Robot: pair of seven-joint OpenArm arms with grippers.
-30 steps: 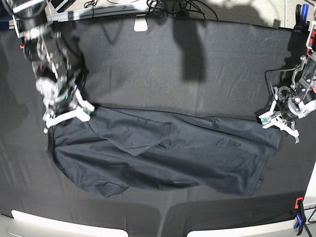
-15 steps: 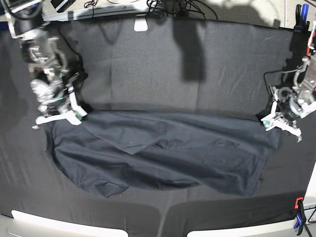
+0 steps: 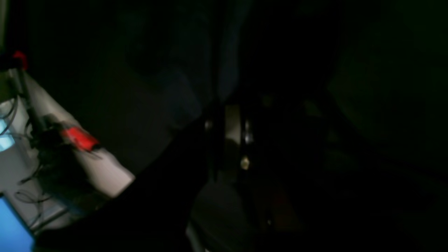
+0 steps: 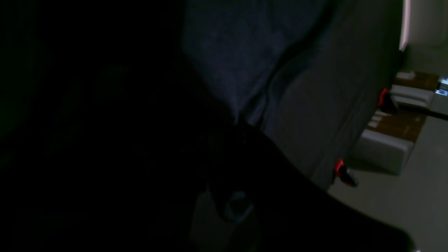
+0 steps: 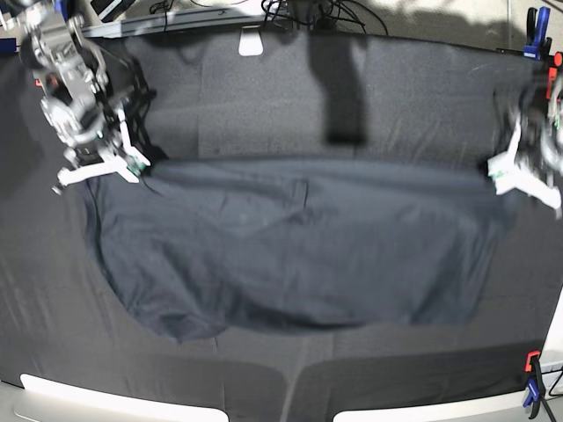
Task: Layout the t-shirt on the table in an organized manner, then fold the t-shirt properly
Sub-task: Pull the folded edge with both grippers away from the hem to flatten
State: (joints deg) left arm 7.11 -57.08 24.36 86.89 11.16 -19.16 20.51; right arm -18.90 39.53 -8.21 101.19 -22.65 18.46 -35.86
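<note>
Black-draped table (image 5: 264,97), red clamps (image 5: 531,360); both end effectors (image 5: 97,169) (image 5: 525,180) clamped on t-shirt (image 5: 290,255).

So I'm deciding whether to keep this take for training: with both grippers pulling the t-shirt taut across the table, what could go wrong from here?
1. The right gripper and left gripper each pinch only a top corner of the t-shirt; more tension could slip one free.
2. The lower hem near is curled and uneven, so the shirt may settle with creases.
3. Dragging the shirt could bunch the black cloth on the table.
</note>
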